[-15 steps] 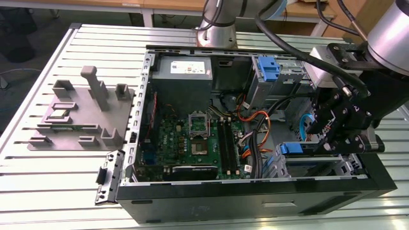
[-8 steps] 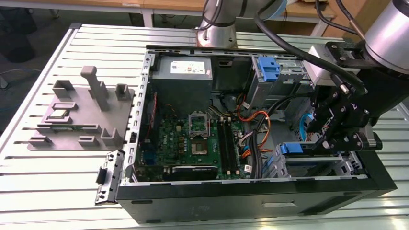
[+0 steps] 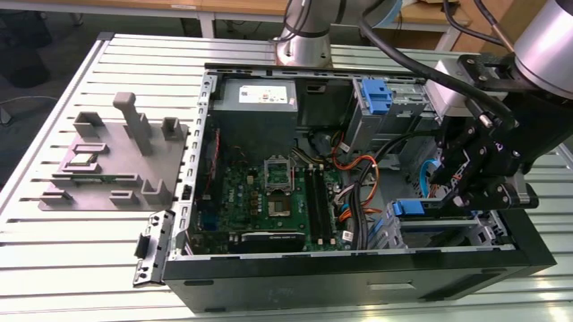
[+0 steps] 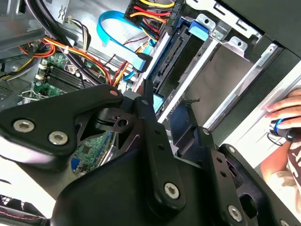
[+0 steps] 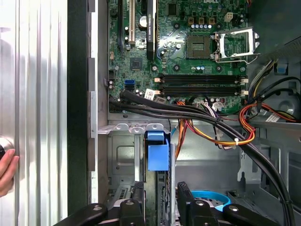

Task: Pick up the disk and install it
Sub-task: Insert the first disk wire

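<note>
The disk (image 3: pixel 419 208) sits edge-up in the drive bay at the front corner of the open PC case, on the exterior view's right. Its blue carrier tab (image 5: pixel 157 150) points toward the motherboard. Its dark connector edge (image 4: pixel 176 66) lies between the bay's metal rails. My gripper (image 3: pixel 452 201) hangs right over that bay. In the first wrist view the gripper (image 5: pixel 160 197) is open, one black finger (image 5: pixel 136 202) on each side of the disk and the rails. The gripper (image 4: pixel 174 117) holds nothing.
Black and orange cables (image 5: pixel 207 117) run past the bay beside the motherboard (image 3: pixel 268 194). Another blue carrier (image 3: pixel 378 94) stands in the rear bay next to the power supply (image 3: pixel 257 97). A grey fixture (image 3: pixel 117 161) lies outside the case. A person's hand (image 5: pixel 7 174) holds a small dark device beside the case.
</note>
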You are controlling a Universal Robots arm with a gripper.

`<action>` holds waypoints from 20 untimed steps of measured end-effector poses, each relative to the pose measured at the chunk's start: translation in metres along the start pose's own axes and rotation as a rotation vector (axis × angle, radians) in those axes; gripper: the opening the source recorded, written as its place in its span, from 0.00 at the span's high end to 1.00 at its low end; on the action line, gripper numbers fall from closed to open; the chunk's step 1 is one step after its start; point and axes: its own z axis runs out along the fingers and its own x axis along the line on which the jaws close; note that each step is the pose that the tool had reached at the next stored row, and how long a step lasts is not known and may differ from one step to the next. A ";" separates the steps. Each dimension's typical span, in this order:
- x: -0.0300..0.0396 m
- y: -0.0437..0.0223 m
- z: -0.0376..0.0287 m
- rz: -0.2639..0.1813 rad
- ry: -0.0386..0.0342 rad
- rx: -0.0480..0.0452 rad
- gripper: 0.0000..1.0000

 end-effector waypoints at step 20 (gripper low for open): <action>-0.0047 0.0001 -0.0033 0.000 -0.0078 -0.0001 0.58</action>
